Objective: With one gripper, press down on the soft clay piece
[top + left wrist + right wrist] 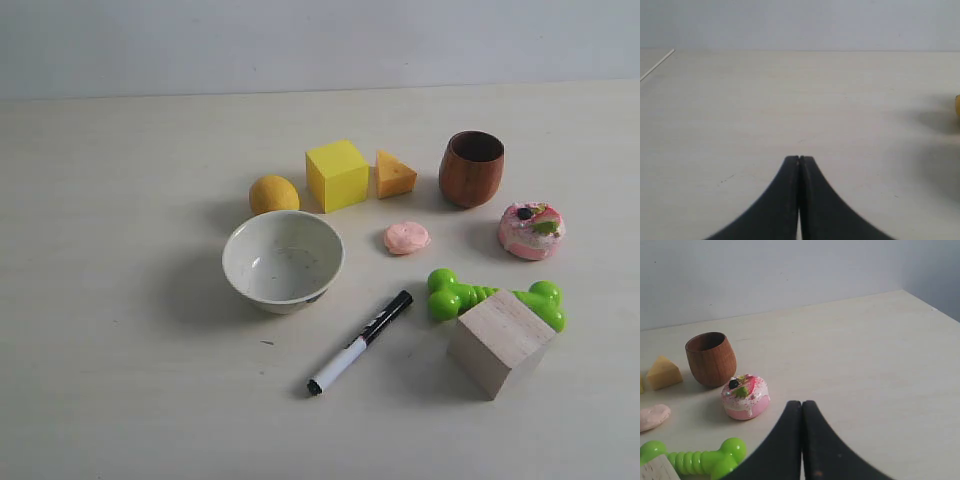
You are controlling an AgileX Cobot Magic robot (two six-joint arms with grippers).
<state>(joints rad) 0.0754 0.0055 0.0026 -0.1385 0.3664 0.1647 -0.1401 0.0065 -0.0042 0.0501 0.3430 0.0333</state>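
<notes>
**Gripper state.** The left gripper (799, 159) has its 2 black fingers pressed together along their full visible length, with nothing between them. The right gripper (801, 404) is in the same condition: its fingers meet at the tips and hold nothing.

**Arm pose.** Both grippers show only in their own wrist views. The left gripper points out over a bare stretch of the table (120, 380), with its fingertips above the surface. Contact with the table cannot be confirmed. The right gripper sits above the table with its fingertips directed over bare table to the right of the donut toy (745, 396). It is apart from the toy and from every other item.

**Task item location.** The soft clay piece (407, 237) lies flat on the table between the white bowl (283, 260) and the donut toy. It is on the near side of the cheese wedge (395, 174) and touches none of the 3. Its top looks slightly uneven. In the right wrist view it appears at the picture's edge, partly cut off and well apart from the right gripper.

**Surrounding items.**
- The wooden cup (471, 168) stands upright behind the donut toy.
- The yellow cube (337, 174) stands just beside the cheese wedge.
- The marker (360, 342) lies in front of the bowl.
- The wooden block (500, 342) is tilted and overlaps the green toy (470, 298).
</notes>
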